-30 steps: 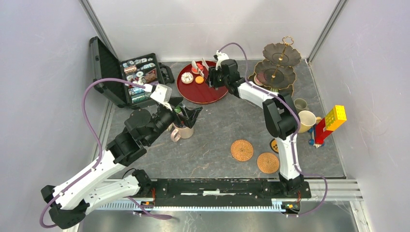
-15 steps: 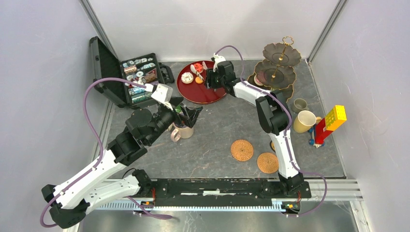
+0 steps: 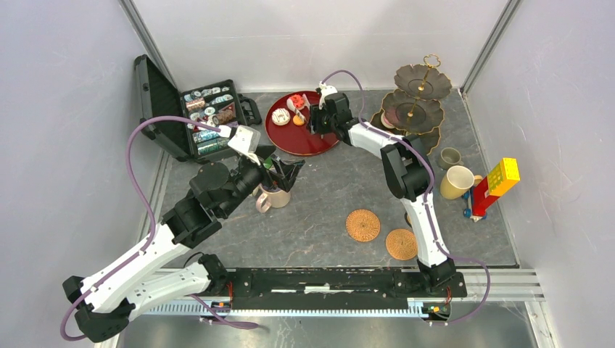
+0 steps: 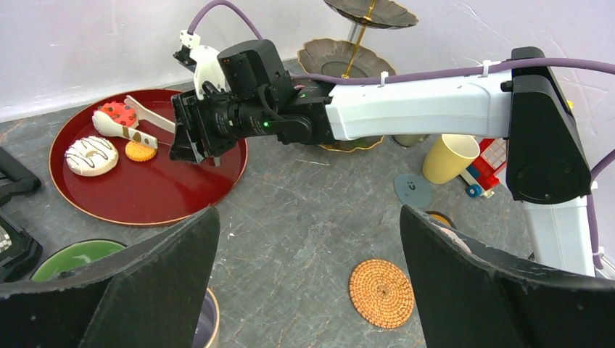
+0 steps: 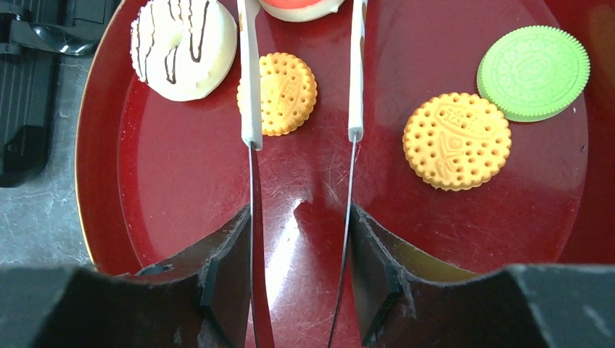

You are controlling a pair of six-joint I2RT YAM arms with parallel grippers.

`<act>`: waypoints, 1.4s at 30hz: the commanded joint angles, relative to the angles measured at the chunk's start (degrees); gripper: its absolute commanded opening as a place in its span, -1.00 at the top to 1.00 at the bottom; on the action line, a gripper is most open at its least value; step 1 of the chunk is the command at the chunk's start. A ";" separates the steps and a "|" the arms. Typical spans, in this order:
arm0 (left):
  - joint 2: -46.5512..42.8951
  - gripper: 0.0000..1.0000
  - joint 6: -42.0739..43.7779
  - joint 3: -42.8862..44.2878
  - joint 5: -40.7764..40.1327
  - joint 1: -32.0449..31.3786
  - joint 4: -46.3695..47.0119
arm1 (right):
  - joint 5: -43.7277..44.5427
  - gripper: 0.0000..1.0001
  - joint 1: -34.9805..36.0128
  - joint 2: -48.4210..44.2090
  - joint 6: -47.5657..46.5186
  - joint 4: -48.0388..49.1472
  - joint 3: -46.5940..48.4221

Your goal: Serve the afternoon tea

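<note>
A dark grey bench [image 3: 319, 196] with a stone pattern and pale veins lies in the middle. Plain pale walls close it in: a back wall [image 3: 304, 36] behind the bench, a left wall [image 3: 58, 145] and a right wall [image 3: 573, 109] beside it. Slim metal posts [image 3: 142, 32] rise at its far corners. A metal rail [image 3: 500, 279] runs along its near edge. The light is soft and even.

Round red tray [image 3: 313, 142] on far part of grey table [image 3: 326, 196]. Tongs [image 5: 250, 87] over tray, tips apart. Open black case [image 3: 209, 119] just left of tray. Woven coaster [image 3: 362, 225] and second coaster [image 3: 402, 244] nearer than tray, toward right. Yellow-red block toy [image 3: 495, 186] well right of tray.
</note>
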 commanded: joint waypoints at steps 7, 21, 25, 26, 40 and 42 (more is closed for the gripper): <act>-0.74 -1.00 3.15 1.48 0.31 0.12 1.66 | 0.87 0.42 0.14 -10.04 0.18 2.56 -3.96; -3.22 -1.00 2.45 1.34 1.13 0.12 2.12 | -8.12 0.56 0.18 -52.44 -8.83 6.67 -46.42; -3.49 -1.00 2.12 1.30 1.56 0.03 2.30 | -5.96 0.58 0.23 -73.22 -11.01 4.95 -60.79; -3.62 -1.00 2.02 1.24 1.66 0.03 2.39 | -3.94 0.58 0.21 -76.66 -11.47 0.85 -61.58; -4.16 -1.00 0.42 1.30 3.31 -0.20 2.57 | 49.03 0.62 -0.34 -99.09 -5.95 -39.28 -55.06; -4.01 -1.00 0.42 1.30 3.31 -0.18 2.57 | 48.84 0.61 -0.56 -97.40 -5.91 -38.75 -54.08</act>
